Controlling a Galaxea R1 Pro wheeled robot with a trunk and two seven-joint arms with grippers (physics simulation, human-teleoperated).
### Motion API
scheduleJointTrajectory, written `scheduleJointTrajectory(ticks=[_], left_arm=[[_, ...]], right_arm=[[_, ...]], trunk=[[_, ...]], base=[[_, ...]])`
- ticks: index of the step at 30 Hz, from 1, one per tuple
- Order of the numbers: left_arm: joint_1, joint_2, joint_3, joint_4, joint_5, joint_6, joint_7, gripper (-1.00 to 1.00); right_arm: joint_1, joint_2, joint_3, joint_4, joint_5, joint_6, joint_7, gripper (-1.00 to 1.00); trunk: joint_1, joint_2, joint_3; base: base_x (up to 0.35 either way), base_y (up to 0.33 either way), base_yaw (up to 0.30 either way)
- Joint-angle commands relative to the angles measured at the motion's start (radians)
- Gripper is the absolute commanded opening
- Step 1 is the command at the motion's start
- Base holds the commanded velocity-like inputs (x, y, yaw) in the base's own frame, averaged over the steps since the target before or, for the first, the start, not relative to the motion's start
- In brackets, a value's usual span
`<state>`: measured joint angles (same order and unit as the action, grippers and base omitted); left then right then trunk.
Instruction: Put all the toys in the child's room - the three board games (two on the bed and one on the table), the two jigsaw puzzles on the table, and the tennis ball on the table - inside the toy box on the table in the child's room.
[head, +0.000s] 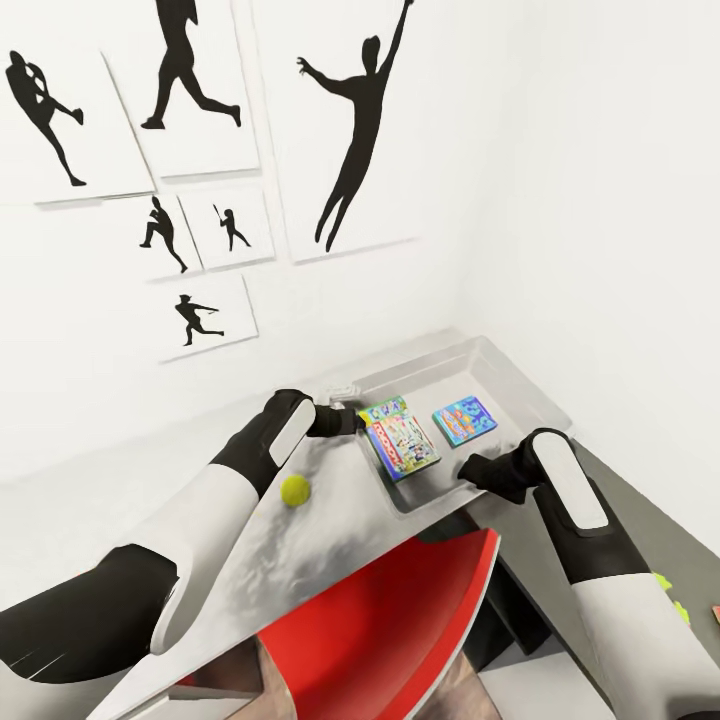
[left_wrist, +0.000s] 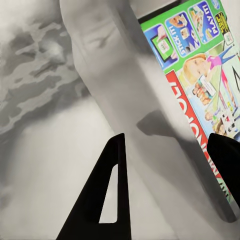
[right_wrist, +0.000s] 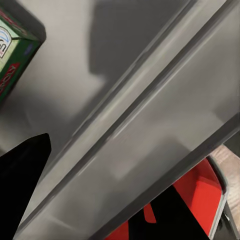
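The toy box (head: 500, 362), a shallow translucent grey bin, sits on the table (head: 330, 560) against the wall corner. Two board games lie flat inside it: a green-edged one (head: 400, 438) (left_wrist: 200, 75) and a light blue one (head: 465, 420). The tennis ball (head: 295, 489) rests on the table left of the bin. My left gripper (head: 345, 420) (left_wrist: 170, 175) is open, its fingers astride the bin's left wall (left_wrist: 115, 80). My right gripper (head: 478, 472) (right_wrist: 95, 200) is open at the bin's near rim (right_wrist: 150, 100). A jagged yellow-green edge (head: 668, 592), perhaps a jigsaw puzzle, peeks out beside my right arm.
A red chair (head: 400, 610) stands tucked under the table's front edge, below both arms. The lower dark grey top (head: 640, 500) adjoins the table on the right. White walls close the far side and the right, the far one with black baseball-player silhouettes.
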<state>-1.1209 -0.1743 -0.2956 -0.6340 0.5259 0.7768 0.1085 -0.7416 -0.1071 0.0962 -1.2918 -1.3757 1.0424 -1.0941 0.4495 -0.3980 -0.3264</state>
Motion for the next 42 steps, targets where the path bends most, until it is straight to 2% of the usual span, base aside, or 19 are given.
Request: scheduleJointTrajectory(ticks=[1,21,42], left_arm=[[0.000,0.000,-0.002,0.000,0.028,0.010,0.010,-1.00],[0.000,0.000,-0.001,0.002,0.028,0.009,0.010,-1.00],[0.000,0.000,-0.002,0.002,0.028,0.007,0.011,-1.00]], right_arm=[[-0.002,0.000,0.003,-0.011,-0.034,-0.001,-0.009,-1.00],[-0.002,0.000,0.004,-0.011,-0.035,0.000,-0.009,-1.00],[-0.001,0.000,0.004,-0.011,-0.036,0.001,-0.009,-1.00]], trunk=[[0.000,-0.002,-0.002],[0.000,-0.002,-0.002],[0.000,-0.002,-0.002]], base=[[-0.056,0.051,0.045],[-0.038,0.059,0.115],[0.000,-0.050,0.005]])
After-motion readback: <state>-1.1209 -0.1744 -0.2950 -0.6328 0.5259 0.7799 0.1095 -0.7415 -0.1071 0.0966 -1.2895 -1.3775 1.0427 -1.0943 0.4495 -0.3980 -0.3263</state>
